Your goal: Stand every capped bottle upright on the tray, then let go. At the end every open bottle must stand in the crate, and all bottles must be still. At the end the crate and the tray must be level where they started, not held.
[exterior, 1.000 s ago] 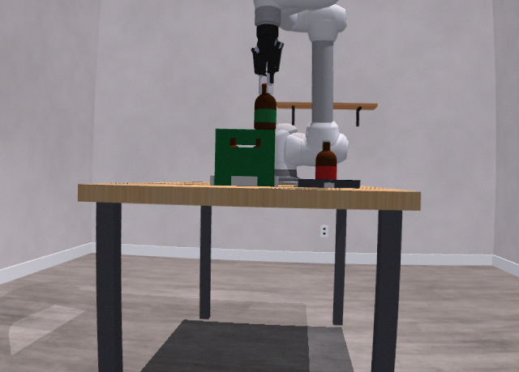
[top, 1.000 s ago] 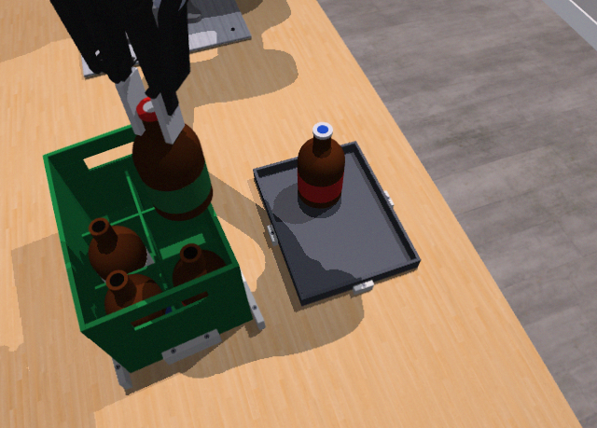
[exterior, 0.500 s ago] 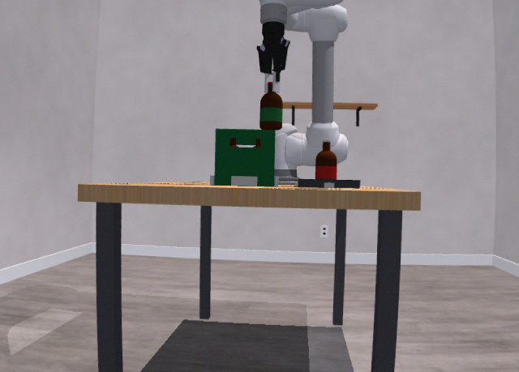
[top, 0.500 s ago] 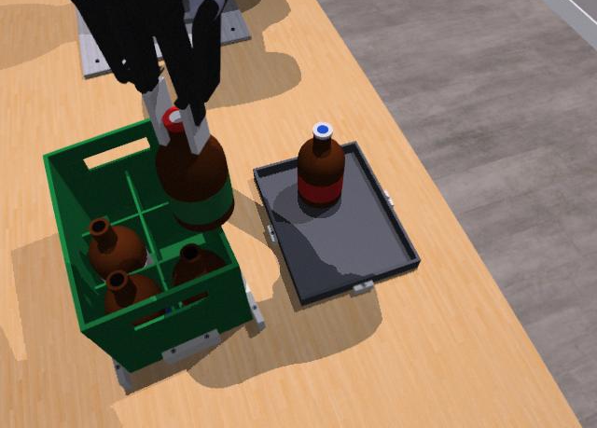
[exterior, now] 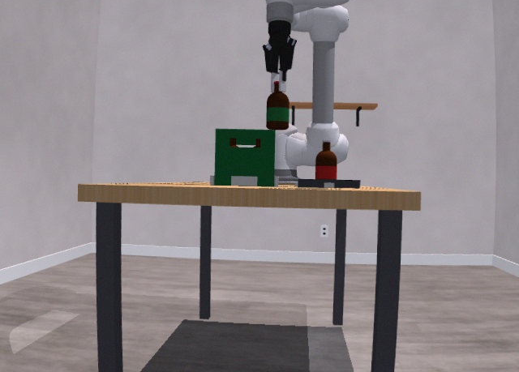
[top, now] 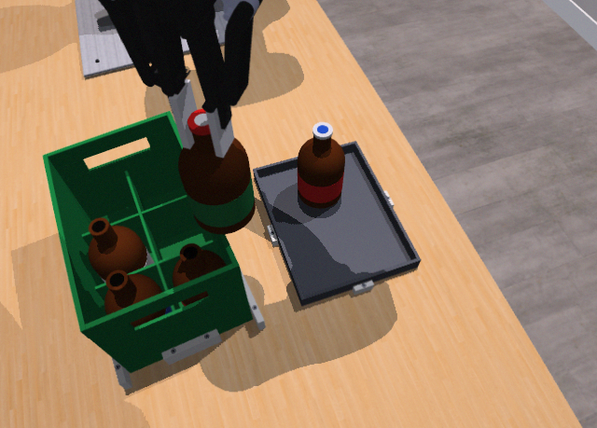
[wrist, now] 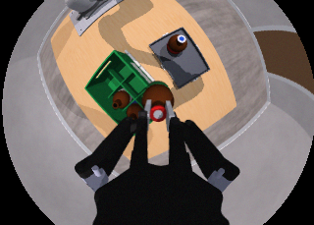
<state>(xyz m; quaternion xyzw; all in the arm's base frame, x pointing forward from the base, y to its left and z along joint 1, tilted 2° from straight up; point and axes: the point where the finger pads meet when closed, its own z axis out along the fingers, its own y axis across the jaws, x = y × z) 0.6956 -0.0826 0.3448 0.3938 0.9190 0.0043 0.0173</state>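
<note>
Green crate [top: 202, 312], dark grey tray [top: 381, 206], brown bottles [top: 215, 172] with green and red bands.
</note>
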